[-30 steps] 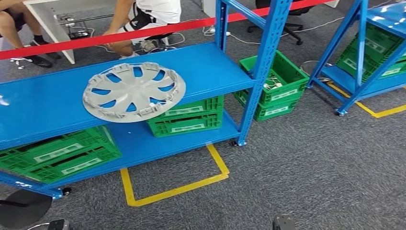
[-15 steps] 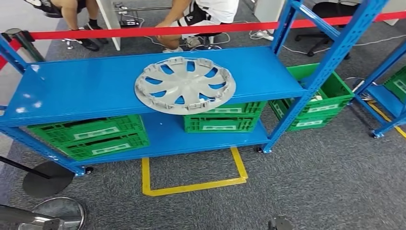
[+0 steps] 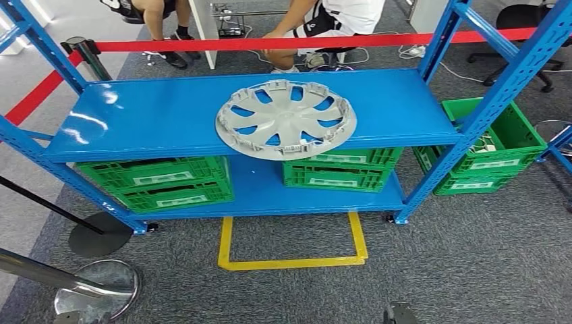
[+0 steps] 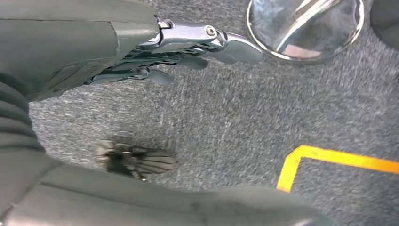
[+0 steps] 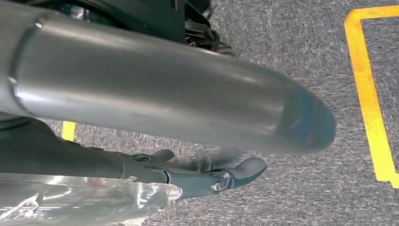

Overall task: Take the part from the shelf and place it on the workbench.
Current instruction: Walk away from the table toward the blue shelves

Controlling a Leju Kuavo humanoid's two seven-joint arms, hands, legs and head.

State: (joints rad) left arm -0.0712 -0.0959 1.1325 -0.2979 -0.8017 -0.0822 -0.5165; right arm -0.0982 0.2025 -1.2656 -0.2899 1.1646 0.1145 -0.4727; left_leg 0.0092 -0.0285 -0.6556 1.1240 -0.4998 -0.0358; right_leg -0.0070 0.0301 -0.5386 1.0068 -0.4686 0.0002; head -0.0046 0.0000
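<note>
The part is a grey plastic wheel cover (image 3: 286, 119) lying flat on the top board of the blue shelf (image 3: 148, 121), right of its middle and overhanging the front edge. My left hand (image 4: 155, 52) hangs over the grey carpet with its fingers stretched out and nothing in them. My right hand (image 5: 207, 174) also hangs above the carpet, fingers extended and empty. Both hands are far below the shelf board.
Green crates (image 3: 158, 182) (image 3: 340, 169) sit on the lower board, more (image 3: 489, 152) on the floor at the right. A yellow floor marking (image 3: 293, 260) lies before the shelf. A chrome and a black stanchion base (image 3: 98, 290) and a red barrier tape (image 3: 270, 44) stand at the left and behind. People sit beyond the tape.
The whole view has swung: the shelf and wheel cover now sit more to the right and square to me. The camera moved, the cover stayed put.
</note>
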